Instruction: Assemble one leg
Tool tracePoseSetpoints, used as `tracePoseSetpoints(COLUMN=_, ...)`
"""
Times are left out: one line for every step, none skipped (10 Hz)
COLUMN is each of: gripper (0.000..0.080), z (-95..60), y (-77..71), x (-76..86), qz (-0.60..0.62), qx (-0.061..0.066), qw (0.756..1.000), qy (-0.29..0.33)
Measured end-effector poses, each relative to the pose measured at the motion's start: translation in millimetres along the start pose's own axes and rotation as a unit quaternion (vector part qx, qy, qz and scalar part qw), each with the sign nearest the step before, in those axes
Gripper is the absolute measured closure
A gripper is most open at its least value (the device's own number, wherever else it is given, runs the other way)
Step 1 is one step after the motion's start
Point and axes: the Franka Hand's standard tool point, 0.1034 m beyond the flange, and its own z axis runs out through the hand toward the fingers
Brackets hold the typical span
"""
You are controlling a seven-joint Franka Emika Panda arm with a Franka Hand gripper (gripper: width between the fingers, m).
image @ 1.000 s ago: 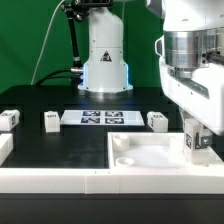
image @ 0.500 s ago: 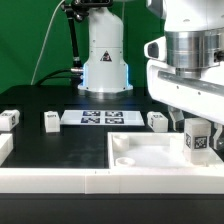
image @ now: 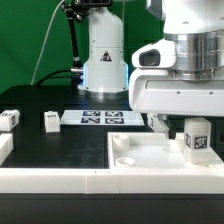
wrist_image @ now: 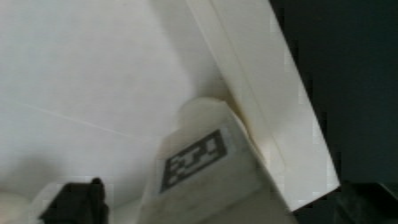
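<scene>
My gripper is open by a leg, a short white post whose black-and-white tag faces the camera. The leg stands on the right part of the large white rimmed panel. In the wrist view the leg stands between my dark fingers, next to the panel's raised rim; the gripper is open.
Three more legs lie on the black table: one at the exterior view's far left, one beside the marker board, and one half hidden behind my hand. The marker board lies mid-table. The arm's base stands behind it.
My hand has turned in place. The leg has been let go on the panel, and its tag is now in fuller view.
</scene>
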Motion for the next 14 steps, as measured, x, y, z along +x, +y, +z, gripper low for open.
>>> tracePoseSetpoints(gripper=0.0151, z=0.1, y=-0.3, x=-0.4, qz=-0.069, qx=-0.005, qw=0.998, qy=0.001)
tracePoseSetpoints(gripper=0.0151, z=-0.2, y=-3.1, x=-1.8, qz=-0.136, qx=-0.01, qw=0.991, qy=0.002)
tracePoseSetpoints(gripper=0.0151, z=-0.2, y=-3.7, x=-2.2, qz=-0.196, qx=-0.015, qw=0.98, qy=0.002)
tracePoseSetpoints(gripper=0.0151, z=-0.1, y=-2.7, x=-1.7, qz=-0.203, qx=-0.015, qw=0.979, qy=0.002)
tracePoseSetpoints(gripper=0.0271, z=0.0, y=-2.7, x=-1.7, qz=-0.199, qx=-0.015, qw=0.98, qy=0.002)
tracePoseSetpoints(gripper=0.0408, z=0.0, y=-2.7, x=-1.7, qz=-0.199, qx=-0.015, qw=0.98, qy=0.002)
tracePoseSetpoints(gripper=0.0408, z=0.0, y=-2.5, x=-1.6, qz=-0.199, qx=-0.015, qw=0.98, qy=0.002)
tracePoseSetpoints(gripper=0.0509, z=0.0, y=-2.6, x=-1.6, qz=-0.193, qx=-0.015, qw=0.981, qy=0.002)
tracePoseSetpoints(gripper=0.0509, z=0.0, y=-2.6, x=-1.6, qz=-0.178, qx=-0.015, qw=0.984, qy=0.002)
tracePoseSetpoints(gripper=0.0509, z=0.1, y=-2.8, x=-1.3, qz=-0.158, qx=-0.014, qw=0.987, qy=0.005)
tracePoseSetpoints(gripper=0.0509, z=0.4, y=-2.6, x=-1.4, qz=-0.115, qx=-0.012, qw=0.993, qy=0.009)
tracePoseSetpoints(gripper=0.0509, z=0.5, y=-2.7, x=-1.2, qz=-0.058, qx=-0.011, qw=0.998, qy=0.012)
tracePoseSetpoints(gripper=0.0509, z=0.4, y=-3.1, x=-1.1, qz=0.008, qx=-0.01, qw=1.0, qy=0.014)
tracePoseSetpoints(gripper=0.0509, z=0.4, y=-3.0, x=-1.0, qz=0.058, qx=-0.01, qw=0.998, qy=0.015)
